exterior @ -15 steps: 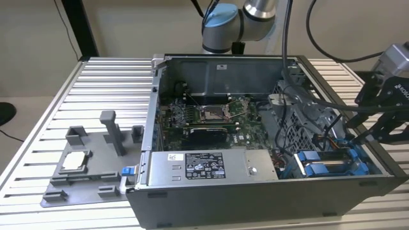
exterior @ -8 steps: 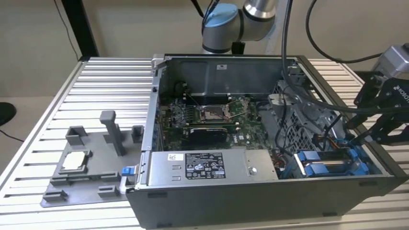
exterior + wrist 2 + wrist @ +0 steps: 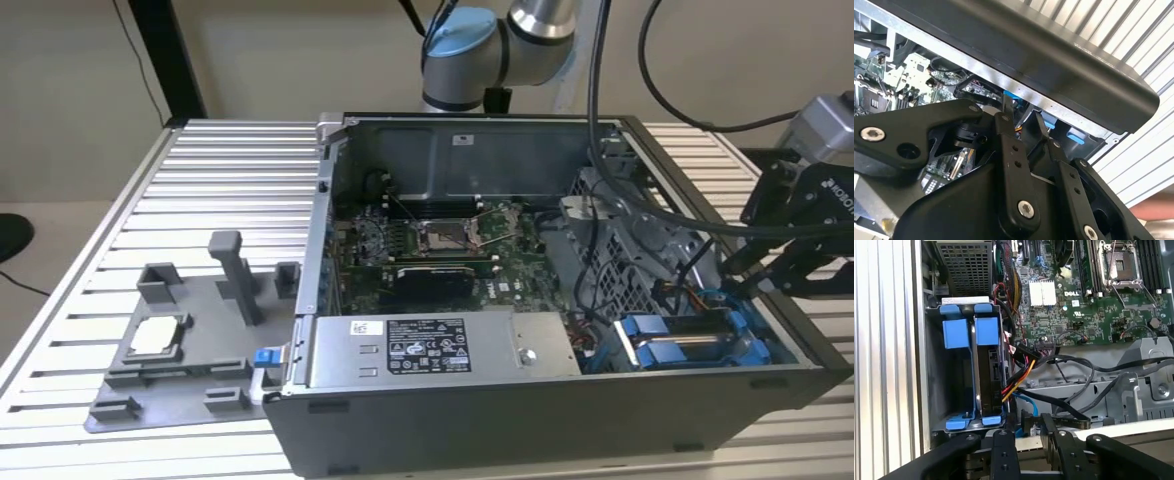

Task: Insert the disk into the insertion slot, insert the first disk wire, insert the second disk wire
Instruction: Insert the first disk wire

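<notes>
Grey ribbed metal desk (image 3: 214, 190) carries the open computer case (image 3: 534, 420) in the exterior view; the black end effector (image 3: 754, 275) hangs over its corner at the exterior view's right. In the second wrist view the end effector (image 3: 1024, 120) points into the case. In the first wrist view the flat metal disk (image 3: 989, 370) in its blue plastic bracket sits inside the grey sheet-metal insertion slot (image 3: 934, 385), with red, yellow and orange wires (image 3: 1021, 372) at its edge. The end effector is apart, not clamped.

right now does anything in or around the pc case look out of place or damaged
Nothing looks spilled or damaged. One oddity: the processor socket looks empty, while the processor chip lies outside the case on the grey fixture tray. The disk sits straight in the insertion slot.
</notes>
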Available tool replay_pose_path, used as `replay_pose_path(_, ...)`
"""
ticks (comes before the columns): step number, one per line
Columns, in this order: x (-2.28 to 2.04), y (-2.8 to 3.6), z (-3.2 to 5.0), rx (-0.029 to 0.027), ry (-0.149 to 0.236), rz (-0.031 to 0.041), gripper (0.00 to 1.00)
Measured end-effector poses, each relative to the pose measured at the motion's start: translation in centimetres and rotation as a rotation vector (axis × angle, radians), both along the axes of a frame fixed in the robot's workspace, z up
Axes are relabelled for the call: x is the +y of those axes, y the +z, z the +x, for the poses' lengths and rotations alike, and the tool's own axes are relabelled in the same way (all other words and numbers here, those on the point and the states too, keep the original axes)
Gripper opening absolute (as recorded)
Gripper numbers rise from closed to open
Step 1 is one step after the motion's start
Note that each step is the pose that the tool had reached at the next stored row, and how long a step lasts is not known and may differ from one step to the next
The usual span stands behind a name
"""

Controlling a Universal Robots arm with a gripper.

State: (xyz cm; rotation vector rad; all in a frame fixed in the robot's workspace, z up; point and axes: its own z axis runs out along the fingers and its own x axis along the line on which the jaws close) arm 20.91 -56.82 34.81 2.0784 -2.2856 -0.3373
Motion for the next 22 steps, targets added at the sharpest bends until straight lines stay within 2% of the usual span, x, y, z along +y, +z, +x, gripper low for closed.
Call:
replay_pose_path(5,0.00,-0.01,0.00,0.0000,0.000,0.0001,1.00)
replay_pose_path(6,0.00,-0.01,0.00,0.0000,0.000,0.0000,0.00)
replay_pose_path(16,0.00,0.13,-0.08,0.0022,0.000,0.0001,0.00)
replay_pose_path(19,0.00,0.27,-0.84,0.0017,0.000,0.0001,0.00)
replay_pose_path(22,0.00,0.34,-1.83,-0.0013,0.000,0.0002,0.00)
